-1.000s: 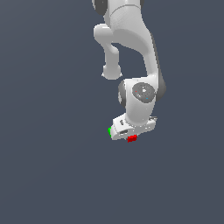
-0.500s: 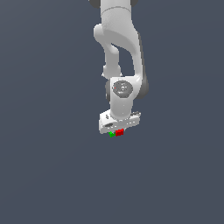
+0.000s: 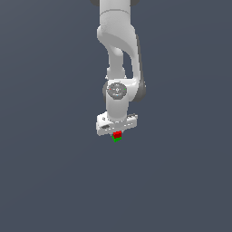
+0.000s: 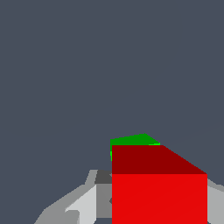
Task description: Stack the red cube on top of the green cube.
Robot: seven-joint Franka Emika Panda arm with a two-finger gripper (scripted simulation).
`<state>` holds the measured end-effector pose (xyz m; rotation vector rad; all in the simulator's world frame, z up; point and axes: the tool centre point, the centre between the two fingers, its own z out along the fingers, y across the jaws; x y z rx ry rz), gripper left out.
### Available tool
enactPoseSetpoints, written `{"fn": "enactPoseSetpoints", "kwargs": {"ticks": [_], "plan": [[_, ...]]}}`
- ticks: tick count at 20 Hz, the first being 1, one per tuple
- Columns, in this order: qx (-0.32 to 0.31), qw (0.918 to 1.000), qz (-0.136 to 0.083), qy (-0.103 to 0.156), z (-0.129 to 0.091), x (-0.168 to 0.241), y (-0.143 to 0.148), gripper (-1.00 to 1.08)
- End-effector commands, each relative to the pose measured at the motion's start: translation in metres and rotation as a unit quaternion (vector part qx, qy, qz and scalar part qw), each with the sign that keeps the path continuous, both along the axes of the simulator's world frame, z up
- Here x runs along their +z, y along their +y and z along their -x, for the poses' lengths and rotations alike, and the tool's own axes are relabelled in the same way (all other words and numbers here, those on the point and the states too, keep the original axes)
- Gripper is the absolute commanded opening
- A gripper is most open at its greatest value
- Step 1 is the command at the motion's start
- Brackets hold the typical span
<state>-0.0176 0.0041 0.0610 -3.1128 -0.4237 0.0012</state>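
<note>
Where the arm (image 3: 118,41) comes down from the top of the exterior view, its white gripper (image 3: 117,132) hangs over a plain dark grey floor (image 3: 45,172), wrist pointing down. The red cube (image 3: 117,134) sits directly under the gripper body, tucked up against its underside, right at the fingers. The fingers themselves are too small and too hidden in this view to make out one by one.

Just below the red cube, a sliver of the green cube (image 3: 117,139) shows. The two look to be touching or nearly so, red above green; contact cannot be confirmed at this size.

Wrist view: the red cube (image 4: 159,188) fills the near part of the picture, bright front face and darker top face both showing. Grey and white gripper parts flank it on both sides; one finger (image 4: 87,203) is plain beside it, the other only a thin edge at the frame border. The cube looks held between the closed fingers, though the contact points are hidden by the cube itself. The green cube (image 4: 131,141) peeks out beyond the red one, mostly covered, only a wedge of it visible. Floor (image 4: 87,65) fills everything else.
</note>
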Motion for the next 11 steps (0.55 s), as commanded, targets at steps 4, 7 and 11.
{"fn": "enactPoseSetpoints", "kwargs": {"ticks": [4,7,11], "plan": [[0.001,1.0,0.0,-0.001,0.0009,-0.0006,-0.002,1.0],[0.001,1.0,0.0,-0.001,0.0009,-0.0006,-0.002,1.0],[0.001,1.0,0.0,-0.001,0.0009,-0.0006,-0.002,1.0]]}}
